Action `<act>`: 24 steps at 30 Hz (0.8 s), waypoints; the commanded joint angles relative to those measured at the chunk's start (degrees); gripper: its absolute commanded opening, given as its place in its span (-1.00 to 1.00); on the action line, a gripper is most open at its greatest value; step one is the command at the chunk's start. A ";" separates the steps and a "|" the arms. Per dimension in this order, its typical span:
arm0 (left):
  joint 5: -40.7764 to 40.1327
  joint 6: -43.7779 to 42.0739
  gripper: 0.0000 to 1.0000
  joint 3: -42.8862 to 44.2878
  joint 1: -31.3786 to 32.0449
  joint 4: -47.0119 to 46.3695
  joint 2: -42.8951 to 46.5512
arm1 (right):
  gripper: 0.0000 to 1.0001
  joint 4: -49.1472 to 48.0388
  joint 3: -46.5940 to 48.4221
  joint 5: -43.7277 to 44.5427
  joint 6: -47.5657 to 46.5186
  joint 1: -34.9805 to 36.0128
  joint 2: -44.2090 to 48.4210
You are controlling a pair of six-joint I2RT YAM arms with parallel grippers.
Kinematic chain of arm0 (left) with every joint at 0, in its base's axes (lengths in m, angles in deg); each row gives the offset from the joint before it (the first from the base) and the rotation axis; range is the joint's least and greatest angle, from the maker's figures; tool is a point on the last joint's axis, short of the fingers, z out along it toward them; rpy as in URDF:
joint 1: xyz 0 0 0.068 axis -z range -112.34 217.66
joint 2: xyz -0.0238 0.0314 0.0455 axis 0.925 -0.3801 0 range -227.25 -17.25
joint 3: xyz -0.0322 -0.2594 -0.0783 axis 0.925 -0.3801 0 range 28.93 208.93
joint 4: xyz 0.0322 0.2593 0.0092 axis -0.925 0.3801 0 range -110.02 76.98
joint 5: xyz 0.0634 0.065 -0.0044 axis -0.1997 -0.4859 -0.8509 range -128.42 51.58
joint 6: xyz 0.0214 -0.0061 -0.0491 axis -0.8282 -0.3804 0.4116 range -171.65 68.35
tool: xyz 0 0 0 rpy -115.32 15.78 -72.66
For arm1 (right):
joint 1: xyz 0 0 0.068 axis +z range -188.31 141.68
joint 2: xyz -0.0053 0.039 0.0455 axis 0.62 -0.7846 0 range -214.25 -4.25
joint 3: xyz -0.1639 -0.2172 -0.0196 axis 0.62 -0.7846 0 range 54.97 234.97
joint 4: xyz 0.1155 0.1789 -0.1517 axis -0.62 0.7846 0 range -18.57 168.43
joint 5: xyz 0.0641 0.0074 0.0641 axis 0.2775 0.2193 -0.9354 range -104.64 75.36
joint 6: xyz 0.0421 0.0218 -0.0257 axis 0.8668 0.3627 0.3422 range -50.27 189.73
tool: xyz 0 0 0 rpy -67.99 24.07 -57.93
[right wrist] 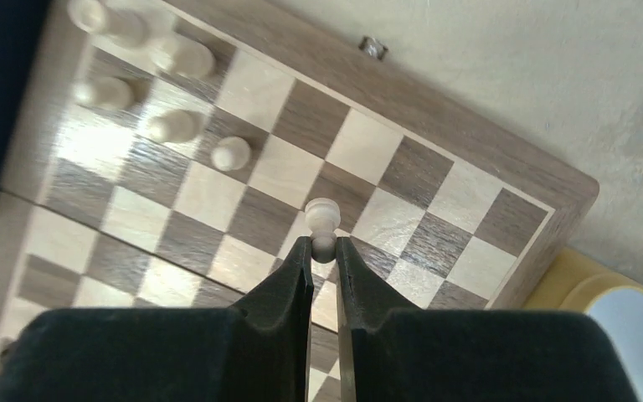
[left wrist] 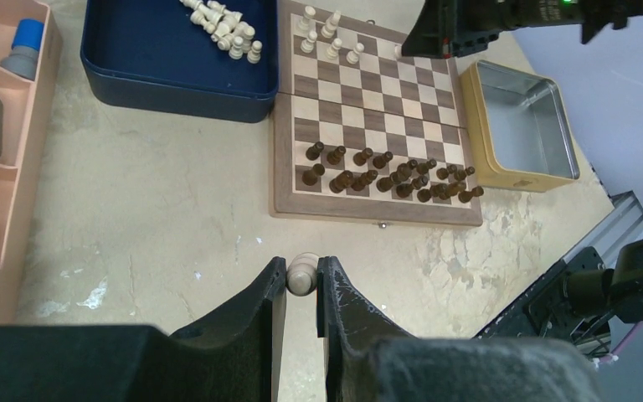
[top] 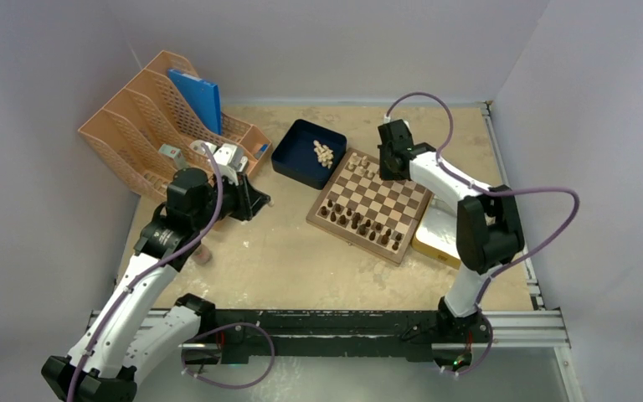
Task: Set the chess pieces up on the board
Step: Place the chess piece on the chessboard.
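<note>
The chess pieces (left wrist: 222, 25) sit in three places. On my far left stands an orange file rack (top: 151, 117). Just right of it my left gripper (left wrist: 301, 270) hangs over bare tabletop, its jaws pinched on a single cream piece (left wrist: 303, 278), whose rounded top shows between the fingertips. From that wrist the board (left wrist: 377, 109) lies ahead of the fingers, near but apart.

Next comes the dark blue tray (top: 295, 159), set tight against the board's far left side. A heap of cream pieces lies in one corner of it. On the board, a few cream pieces (left wrist: 332, 33) stand on the far corner squares beside the tray. The dark pieces (left wrist: 393, 176) stand in two rows along the opposite edge.

My right gripper (right wrist: 323, 244) is over the cream end of the board. Its jaws are pressed together on a cream pawn (right wrist: 322, 216), whose base sticks out past the fingertips. The standing cream pieces are to its left. I cannot tell whether the pawn's base touches a square.

Furthest right, a metal tray (left wrist: 519, 126) sits just beside the board's edge.
</note>
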State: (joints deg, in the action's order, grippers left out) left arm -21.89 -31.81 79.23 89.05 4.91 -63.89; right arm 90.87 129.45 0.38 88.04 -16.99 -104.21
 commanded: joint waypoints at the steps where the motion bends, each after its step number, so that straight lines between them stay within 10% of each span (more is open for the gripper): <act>1: 2.45 -1.73 -1.00 -0.62 -0.12 -2.81 1.78 | -0.86 6.46 5.82 2.36 -1.91 0.04 -3.10; 24: 3.59 -1.38 -1.00 -1.44 -0.07 -2.68 1.75 | -0.78 4.87 8.21 -3.76 -3.79 -0.14 -9.76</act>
State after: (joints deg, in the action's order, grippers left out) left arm -19.29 -32.38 77.79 89.07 4.76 -62.33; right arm 95.53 136.33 -2.07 85.37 -17.02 -113.79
